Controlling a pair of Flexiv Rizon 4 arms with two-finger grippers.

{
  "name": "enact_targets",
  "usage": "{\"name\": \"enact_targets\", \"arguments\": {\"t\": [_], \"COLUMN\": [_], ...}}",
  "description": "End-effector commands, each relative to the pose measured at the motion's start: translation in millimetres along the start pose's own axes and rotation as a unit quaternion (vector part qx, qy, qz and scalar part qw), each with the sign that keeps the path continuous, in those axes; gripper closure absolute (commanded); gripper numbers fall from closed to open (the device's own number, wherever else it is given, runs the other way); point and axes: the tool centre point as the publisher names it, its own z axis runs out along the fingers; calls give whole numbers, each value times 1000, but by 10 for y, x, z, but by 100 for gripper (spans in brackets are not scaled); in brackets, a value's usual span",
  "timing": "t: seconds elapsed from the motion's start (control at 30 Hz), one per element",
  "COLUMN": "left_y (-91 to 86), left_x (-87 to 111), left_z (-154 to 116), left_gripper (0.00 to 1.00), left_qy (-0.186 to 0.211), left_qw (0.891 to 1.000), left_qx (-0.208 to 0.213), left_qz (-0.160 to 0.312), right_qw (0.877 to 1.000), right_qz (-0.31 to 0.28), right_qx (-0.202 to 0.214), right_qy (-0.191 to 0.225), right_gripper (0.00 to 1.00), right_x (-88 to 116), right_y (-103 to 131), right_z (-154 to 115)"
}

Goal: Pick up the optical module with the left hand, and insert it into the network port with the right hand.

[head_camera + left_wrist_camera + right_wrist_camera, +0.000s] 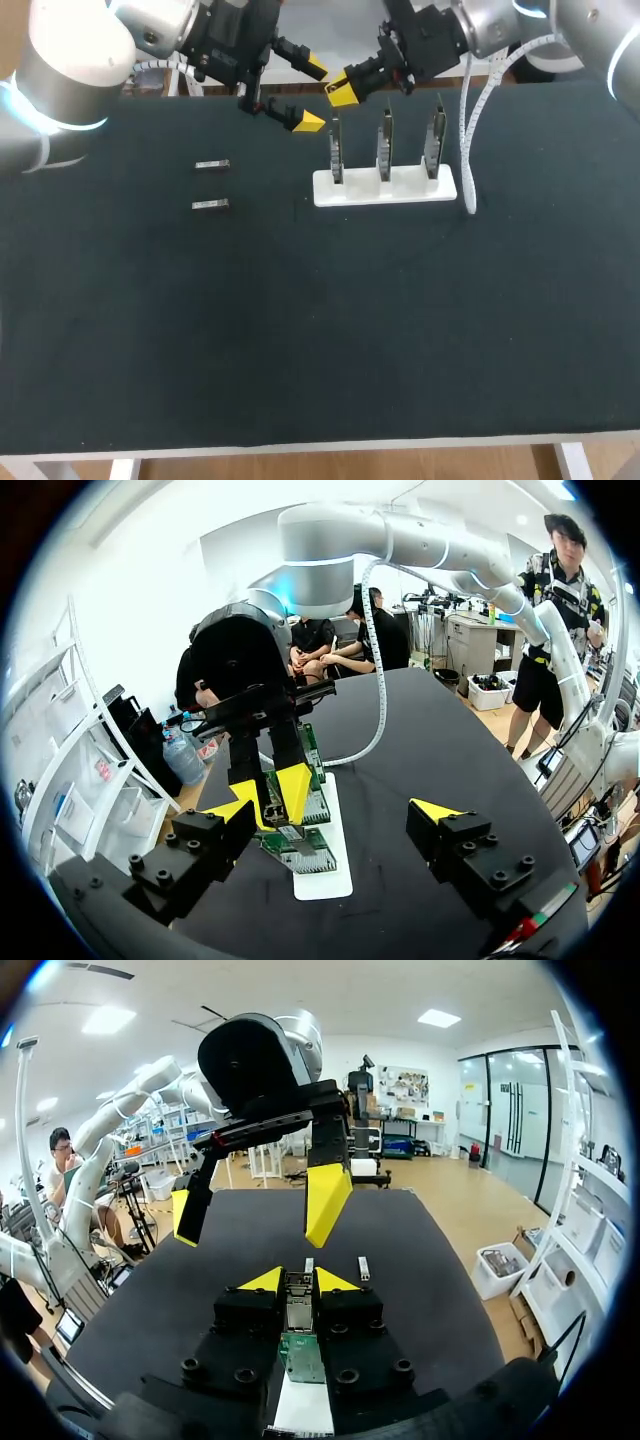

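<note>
The dark worktop (320,330) carries a white rectangular holder (385,188) near its far edge, right of centre. Three upright green circuit boards (384,150) stand in the holder.

The right hand (345,88) is clenched on a small silver optical module (298,1305), gripped between both yellow tips directly above the leftmost board (336,160). Whether the module touches this board cannot be determined.

The left hand (309,96) is released, fingers spread wide, just beside the right hand and above the holder's left end.

Two spare silver modules (212,164) lie flat toward the far left corner, well apart from the holder.
</note>
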Motion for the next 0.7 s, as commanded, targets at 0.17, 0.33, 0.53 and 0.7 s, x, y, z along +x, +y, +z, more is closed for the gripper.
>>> {"name": "enact_targets", "arguments": {"t": [0.17, 0.33, 0.53, 0.7], "left_y": [16, 16, 16, 16], "left_x": [-9, -9, -9, -9], "left_z": [3, 3, 3, 3], "left_gripper": [0, 0, 0, 0], "left_qy": [3, 3, 3, 3], "left_qw": [1000, 1000, 1000, 1000], "left_qx": [2, 2, 2, 2], "left_qz": [-1, -1, -1, -1], "right_qw": [1000, 1000, 1000, 1000], "right_qz": [0, 0, 0, 0], "right_qx": [-15, -15, -15, -15], "right_qy": [-5, -5, -5, -5], "right_gripper": [0, 0, 0, 0], "right_x": [0, 0, 0, 0], "right_y": [-84, -84, -84, -84], "right_z": [-5, -5, -5, -5]}}
